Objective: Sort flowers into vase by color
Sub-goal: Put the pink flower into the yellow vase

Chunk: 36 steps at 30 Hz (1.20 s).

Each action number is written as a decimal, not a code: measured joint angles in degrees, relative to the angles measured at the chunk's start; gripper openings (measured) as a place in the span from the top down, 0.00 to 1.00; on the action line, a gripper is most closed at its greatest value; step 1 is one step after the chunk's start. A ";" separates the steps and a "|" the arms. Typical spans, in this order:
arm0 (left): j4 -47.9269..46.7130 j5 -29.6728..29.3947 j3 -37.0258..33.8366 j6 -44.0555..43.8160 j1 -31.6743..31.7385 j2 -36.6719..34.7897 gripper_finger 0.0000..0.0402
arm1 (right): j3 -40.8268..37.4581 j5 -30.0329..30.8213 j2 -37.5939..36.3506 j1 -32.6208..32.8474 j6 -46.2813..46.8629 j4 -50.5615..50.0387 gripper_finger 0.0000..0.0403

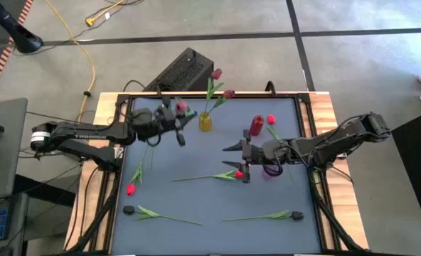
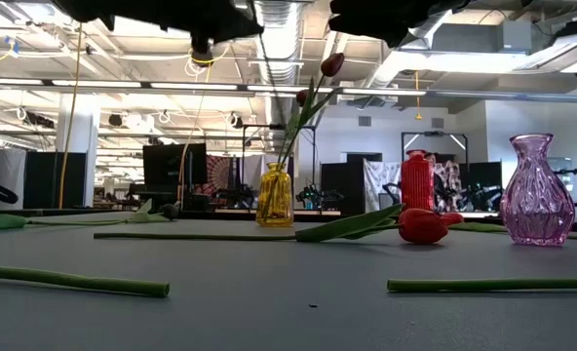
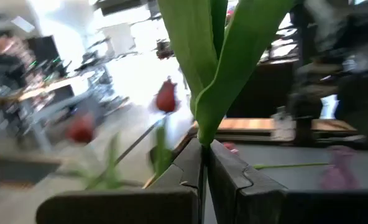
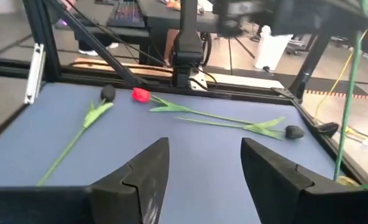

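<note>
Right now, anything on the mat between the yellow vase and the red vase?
No. In the high view the mat between the yellow vase and the red vase is bare. The low view agrees; the red tulip lies nearer the camera.

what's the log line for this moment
left gripper: shut on maroon tulip, beside yellow vase | right gripper: open above red tulip | tulips on mat

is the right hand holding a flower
No, in its wrist view the right hand is open with nothing between its fingers, above bare mat.
</note>
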 joint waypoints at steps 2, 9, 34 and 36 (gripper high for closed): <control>-0.90 2.15 0.00 -2.26 3.79 0.09 1.00 | 0.00 -0.04 -0.89 -0.81 -1.03 -1.49 0.46; -1.23 11.00 0.00 -7.01 13.31 1.09 1.00 | 0.00 -0.07 -2.84 -4.08 -3.75 -4.57 0.49; 0.91 12.45 0.00 -8.20 15.43 5.97 1.00 | -7.15 -9.00 -11.77 -14.84 -0.71 -6.29 0.52; 0.87 12.43 0.00 -8.46 15.43 5.96 1.00 | -8.18 -8.98 -12.80 -14.73 -0.12 -5.49 0.52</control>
